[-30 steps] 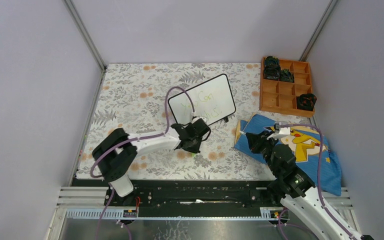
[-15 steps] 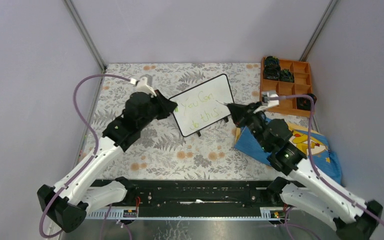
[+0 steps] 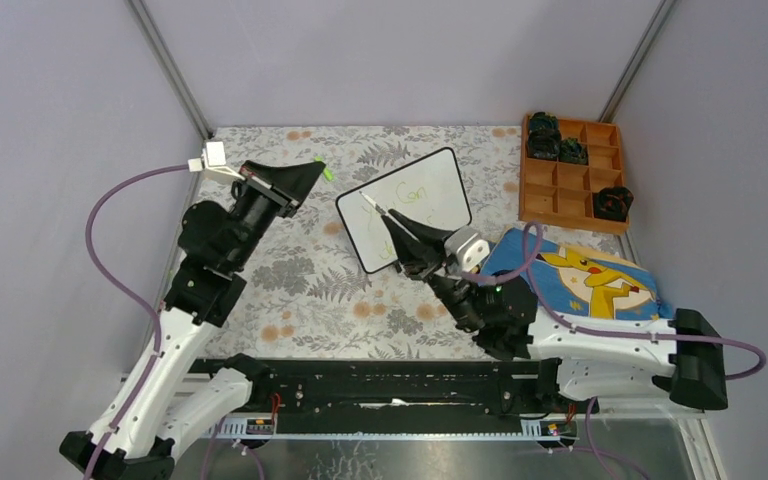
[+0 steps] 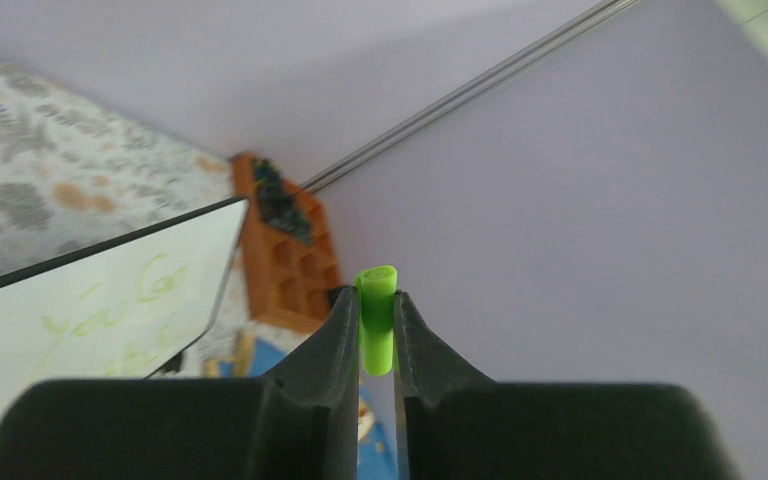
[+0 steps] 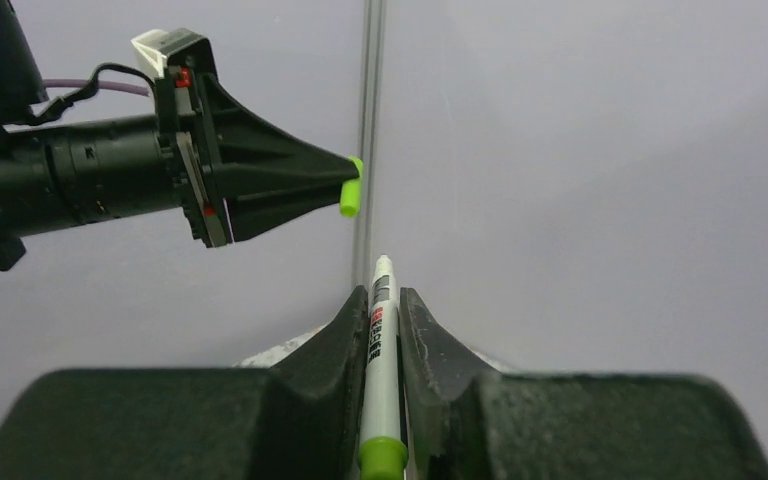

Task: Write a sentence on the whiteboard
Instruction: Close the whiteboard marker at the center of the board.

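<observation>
Board position: whiteboard (image 3: 445, 175) lies on the floral table cover (image 3: 280, 200), mid-table toward the far side, left of the wooden tray (image 3: 570, 180).
Board axis: long axis diagonal, near-left corner to far-right corner; the writing follows it.
Board look: white face, thin black frame, rounded corners. The sentence (image 3: 415, 195) is thin light-green script in two lines; "Can" is readable, the lower line is partly hidden under the right arm.
Left gripper (image 3: 318, 167): fingers pinch a green cap (image 4: 376, 325), held in the air left of the board, off its edge.
Right gripper (image 3: 388, 215): fingers clamp a marker (image 5: 381, 330), its long axis pointing far-left toward the cap; in the top view the tip is over the board's left part, not touching it.
Change, half a second: board unmoved. Left gripper was at the board's left edge, now drawn away. Right gripper was at the right corner, now reaches in from the near side, arm raised beside the blue cloth (image 3: 600, 285).
</observation>
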You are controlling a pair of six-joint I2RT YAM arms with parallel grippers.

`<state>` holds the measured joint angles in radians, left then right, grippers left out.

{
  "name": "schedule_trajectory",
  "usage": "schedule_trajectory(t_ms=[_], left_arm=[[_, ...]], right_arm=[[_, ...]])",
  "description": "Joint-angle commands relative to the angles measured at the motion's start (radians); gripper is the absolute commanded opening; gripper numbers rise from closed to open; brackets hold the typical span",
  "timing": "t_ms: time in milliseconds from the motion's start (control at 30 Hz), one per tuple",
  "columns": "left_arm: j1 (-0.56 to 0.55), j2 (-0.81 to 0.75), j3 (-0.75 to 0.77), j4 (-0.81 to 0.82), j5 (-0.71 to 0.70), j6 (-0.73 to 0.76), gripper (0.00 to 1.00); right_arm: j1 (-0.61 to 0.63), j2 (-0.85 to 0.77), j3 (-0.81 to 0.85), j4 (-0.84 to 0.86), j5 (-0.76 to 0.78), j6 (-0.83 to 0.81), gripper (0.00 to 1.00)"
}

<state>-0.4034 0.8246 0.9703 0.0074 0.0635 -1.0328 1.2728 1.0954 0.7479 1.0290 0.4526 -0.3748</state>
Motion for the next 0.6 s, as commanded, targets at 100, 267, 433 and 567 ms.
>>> schedule_trajectory(t_ms=[100, 267, 433, 567], left_arm=[[0.021, -0.07, -0.088, 0.264, -0.03, -0.28, 0.0], [0.022, -0.089, -0.133, 0.336, -0.025, -0.377, 0.0], [0.022, -0.083, -0.138, 0.357, 0.0, -0.413, 0.0], [0.023, -0.08, -0.143, 0.38, 0.021, -0.434, 0.0]], right_arm=[[0.08, 0.129, -0.002, 0.51, -0.022, -0.302, 0.0], [0.093, 0.201, 0.039, 0.606, -0.061, -0.324, 0.0], [0.094, 0.254, 0.081, 0.628, -0.082, -0.299, 0.0], [0.093, 0.28, 0.105, 0.631, -0.083, -0.287, 0.0]])
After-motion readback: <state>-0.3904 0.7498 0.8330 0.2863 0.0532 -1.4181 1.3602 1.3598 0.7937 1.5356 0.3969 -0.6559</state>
